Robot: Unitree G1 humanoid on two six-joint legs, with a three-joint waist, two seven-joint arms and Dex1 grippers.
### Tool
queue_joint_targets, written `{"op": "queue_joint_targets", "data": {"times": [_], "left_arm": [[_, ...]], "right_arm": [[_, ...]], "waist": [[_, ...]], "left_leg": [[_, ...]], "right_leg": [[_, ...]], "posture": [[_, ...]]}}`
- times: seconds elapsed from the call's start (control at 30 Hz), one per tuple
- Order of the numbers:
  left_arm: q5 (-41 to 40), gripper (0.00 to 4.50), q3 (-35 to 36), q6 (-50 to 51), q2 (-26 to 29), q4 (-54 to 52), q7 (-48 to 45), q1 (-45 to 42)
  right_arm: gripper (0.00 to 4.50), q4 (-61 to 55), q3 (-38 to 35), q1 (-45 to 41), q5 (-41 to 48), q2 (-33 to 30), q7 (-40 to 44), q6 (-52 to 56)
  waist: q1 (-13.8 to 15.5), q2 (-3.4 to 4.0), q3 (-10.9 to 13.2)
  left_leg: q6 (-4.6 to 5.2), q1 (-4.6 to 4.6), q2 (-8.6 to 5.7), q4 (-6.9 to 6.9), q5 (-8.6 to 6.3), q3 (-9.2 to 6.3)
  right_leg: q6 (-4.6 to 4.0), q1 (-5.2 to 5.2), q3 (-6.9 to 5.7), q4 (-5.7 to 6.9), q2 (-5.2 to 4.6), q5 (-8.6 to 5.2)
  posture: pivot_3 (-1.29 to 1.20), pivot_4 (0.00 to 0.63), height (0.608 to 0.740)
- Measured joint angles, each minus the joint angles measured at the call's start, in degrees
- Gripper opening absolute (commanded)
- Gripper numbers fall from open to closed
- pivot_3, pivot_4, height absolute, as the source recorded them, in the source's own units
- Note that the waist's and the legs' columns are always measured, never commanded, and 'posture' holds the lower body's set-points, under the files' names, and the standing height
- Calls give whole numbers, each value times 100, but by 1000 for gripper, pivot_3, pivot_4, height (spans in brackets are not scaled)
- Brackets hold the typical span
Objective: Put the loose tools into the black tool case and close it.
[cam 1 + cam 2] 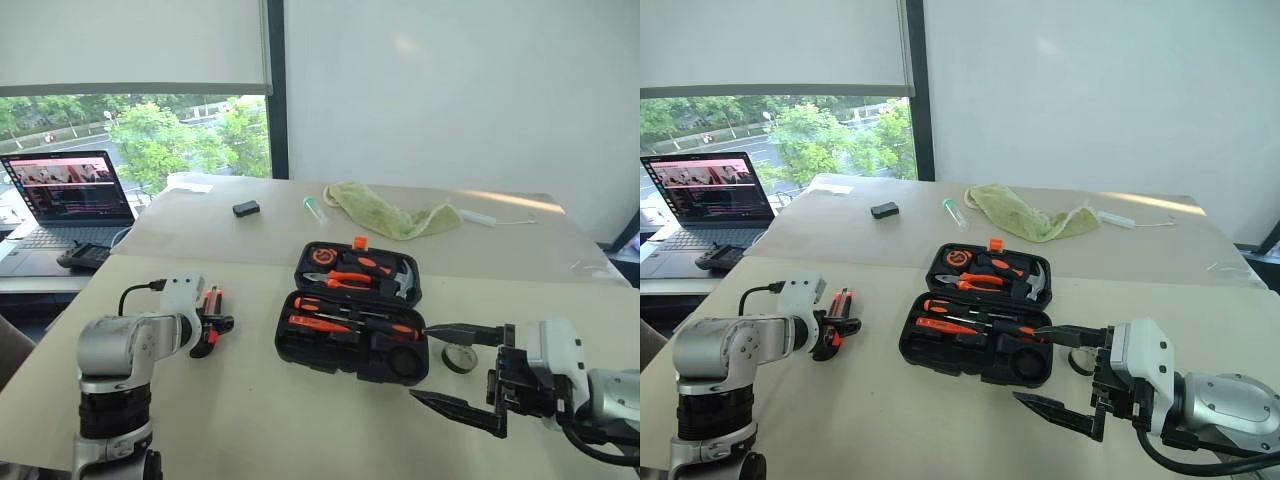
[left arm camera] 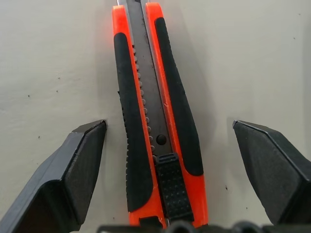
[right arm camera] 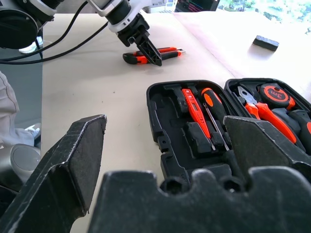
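On the tabletop (image 1: 250,420), the left hand (image 2: 170,145) hangs with fingers spread around the utility knife (image 2: 155,126), not touching it. Beside the open tool case (image 1: 350,320), the right hand (image 1: 460,370) is released, empty

The case (image 1: 352,312) lies open at the table's (image 1: 250,420) middle, with screwdrivers (image 1: 350,322) in its near half and pliers (image 1: 340,279) and a hammer (image 1: 400,280) in its far half. The knife (image 1: 210,318) lies at the case's 9 o'clock, the tape ring (image 1: 459,358) at 4 o'clock, the cloth (image 1: 390,215) at 12, and the laptop (image 1: 68,200) at 10.
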Motion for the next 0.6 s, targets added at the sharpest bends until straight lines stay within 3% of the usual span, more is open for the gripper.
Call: {"op": "queue_joint_targets", "data": {"times": [0.13,0.17,0.37,0.47,0.6], "left_arm": [[130,1775,-21,-255,-39,66,80,58],[125,1621,-21,-323,-27,67,46,85],[-359,1621,79,-751,237,70,-816,212],[-1017,1621,-101,-1223,815,84,-2078,-70],[-1349,1621,-1214,-2618,1768,-70,-4133,-728]], "right_arm": [[4500,-74,-18,14,51,74,-90,0],[4500,-100,-19,-7,85,133,-151,0],[4500,-320,-37,-124,379,301,-438,0],[4500,-376,-73,-33,413,352,-538,0],[4500,-467,-126,201,394,369,-666,1]], "waist": [[16,3,-2],[17,3,-2],[18,-2,3],[20,-23,21],[15,2,21]], "left_leg": [[-2,0,1,0,2,0],[-2,-1,1,0,1,-1],[-4,-26,1,0,2,-15],[-14,-52,0,2,7,-17],[-35,-46,-6,-3,20,-2]], "right_leg": [[-5,-1,0,0,-3,3],[-5,-2,0,0,-6,3],[-7,-17,-1,-7,-11,3],[-15,-39,-15,-8,-6,-2],[-22,-27,-17,-28,3,-6]], "posture": [[0,150,740],[0,150,740],[0,150,740],[0,150,740],[0,150,740]]}}
